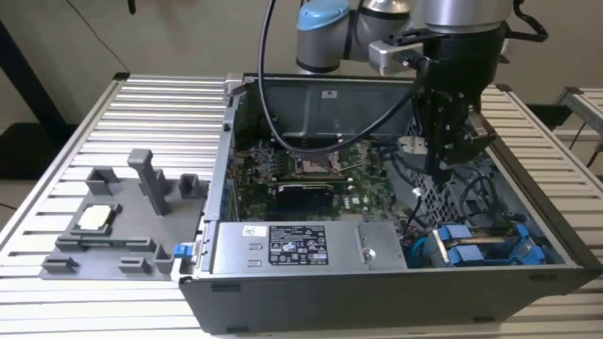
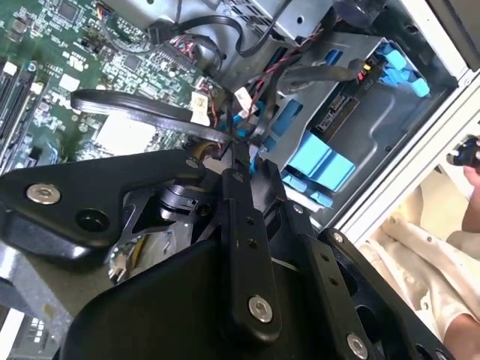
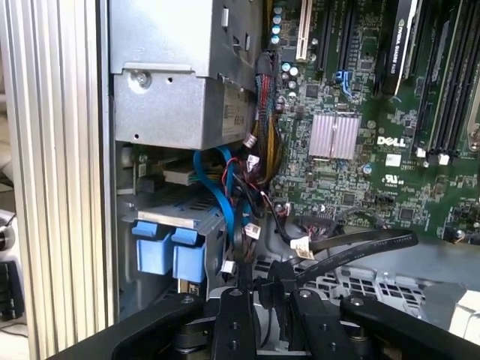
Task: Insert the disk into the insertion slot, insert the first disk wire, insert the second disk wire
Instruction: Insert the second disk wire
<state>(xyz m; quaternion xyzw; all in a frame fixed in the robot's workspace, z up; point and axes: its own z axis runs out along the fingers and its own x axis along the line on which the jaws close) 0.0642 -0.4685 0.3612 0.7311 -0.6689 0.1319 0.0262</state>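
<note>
One slatted aluminium table [image 1: 141, 113] carries everything we see, and on it stands an open grey metal computer case [image 1: 377, 304]. Above the case's far side reaches the grey-and-blue robot arm [image 1: 377, 28].

Inside the case we see a green circuit board [image 1: 363, 185] with white print. In front of it is a silver power-supply box [image 1: 386, 258] with a black-and-white label [image 1: 296, 253], its print too fine for us to make out. On the exterior view's left stands a grey plastic fixture tray [image 1: 141, 233]. Toward the exterior view's right sits the grey perforated-metal drive cage [image 1: 428, 194].

The disk [image 1: 468, 254] is seated in the insertion slot [image 2: 360, 120], just beside a second blue-framed drive [image 1: 452, 233]. We see mainly its bright blue plastic frame; its silver face and label are hidden.

The black gripper [image 1: 441, 168] hangs over the cage, apart from the disk. Its fingers [image 3: 238, 322] are part open around the end of a black flat cable [image 3: 360, 251]. Small white tags [image 3: 300, 244] hang on the thin wires nearby.
</note>
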